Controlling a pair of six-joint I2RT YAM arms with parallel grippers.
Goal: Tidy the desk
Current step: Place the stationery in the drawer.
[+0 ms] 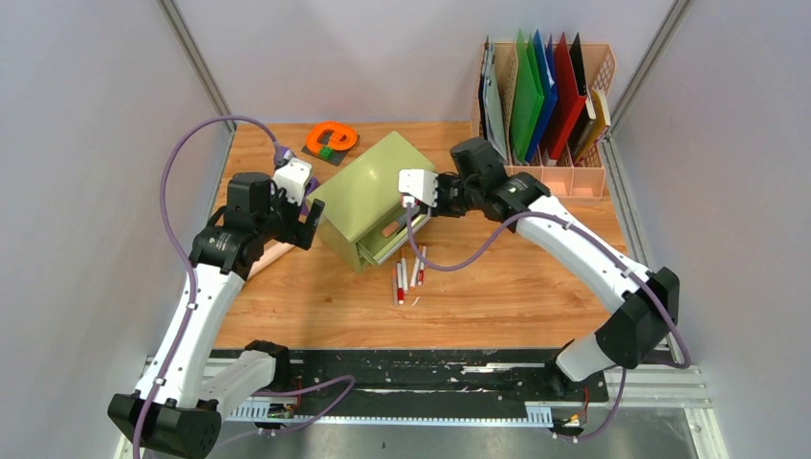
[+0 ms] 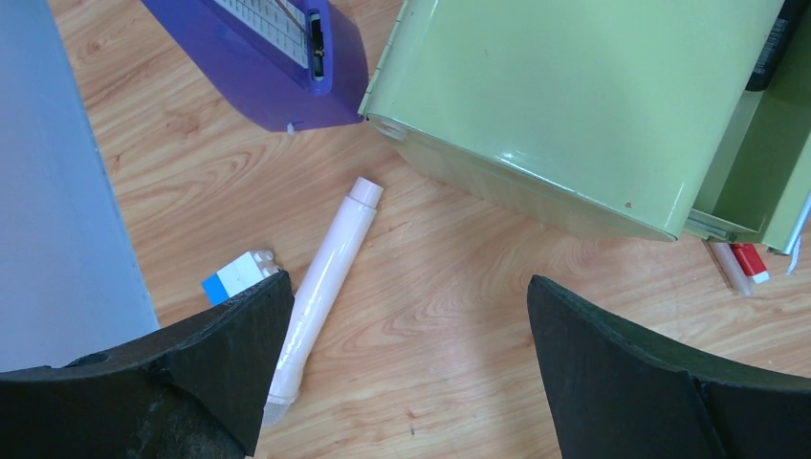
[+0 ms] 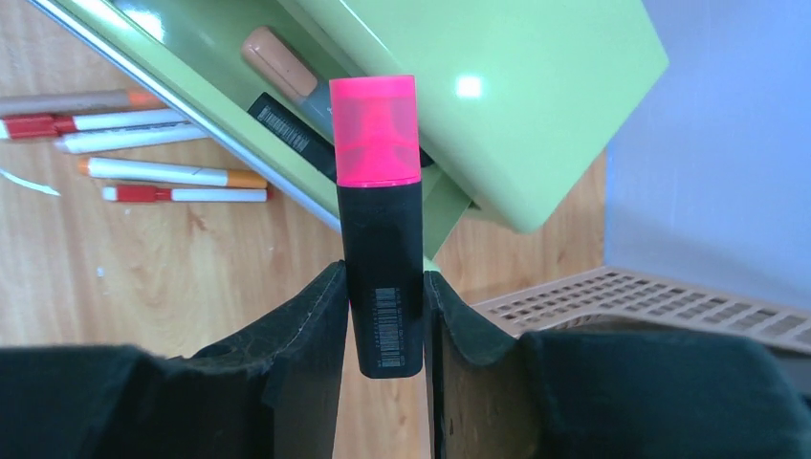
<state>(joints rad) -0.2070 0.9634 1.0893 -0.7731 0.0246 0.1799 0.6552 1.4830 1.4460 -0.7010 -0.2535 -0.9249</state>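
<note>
The wood-grain desk [image 1: 507, 287] carries an olive-green drawer chest [image 1: 368, 186] with its lower drawer [image 3: 206, 53] pulled open, and markers lie inside it. My right gripper [image 3: 383, 275] is shut on a black highlighter with a pink cap [image 3: 379, 191], held just above the open drawer at the chest's right side. My left gripper [image 2: 406, 292] stands open over bare wood to the left of the chest, holding nothing. A white tube [image 2: 325, 287] and a small blue-and-white block [image 2: 232, 278] lie by its left finger. Several red and orange pens [image 1: 409, 274] lie in front of the drawer.
A peach file rack [image 1: 585, 177] with coloured folders stands at the back right. An orange tape dispenser [image 1: 330, 140] sits at the back, left of centre. A purple object [image 2: 277, 67] lies behind the chest's left corner. A metal rail [image 1: 421, 378] runs along the near edge.
</note>
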